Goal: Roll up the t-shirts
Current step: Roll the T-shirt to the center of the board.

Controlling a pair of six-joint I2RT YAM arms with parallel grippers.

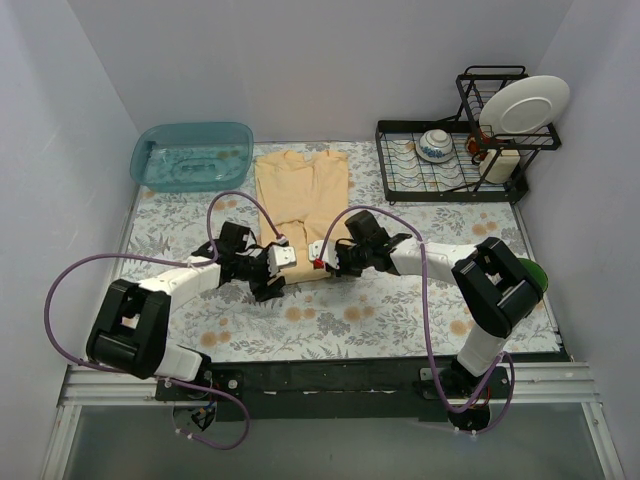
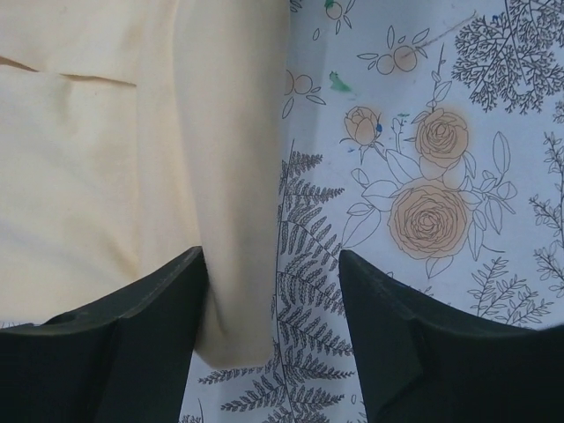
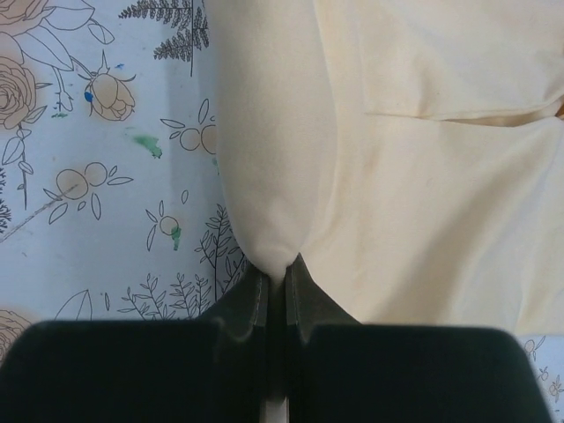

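Note:
A pale yellow t-shirt (image 1: 300,190) lies folded lengthwise on the flower-print table cover, with its near end between my two grippers. My left gripper (image 1: 276,262) is open at the shirt's near left corner. In the left wrist view, a folded edge of the t-shirt (image 2: 106,167) hangs between the jaws of the left gripper (image 2: 271,300), beside the left finger (image 2: 132,344). My right gripper (image 1: 326,258) is at the near right corner. The right wrist view shows the right gripper (image 3: 275,269) shut, pinching a raised fold of the t-shirt (image 3: 423,194).
A blue-green plastic basin (image 1: 190,155) stands at the back left. A black dish rack (image 1: 450,165) holding a white plate (image 1: 525,105) and a bowl (image 1: 435,145) stands at the back right. A green object (image 1: 535,272) lies behind my right arm's elbow.

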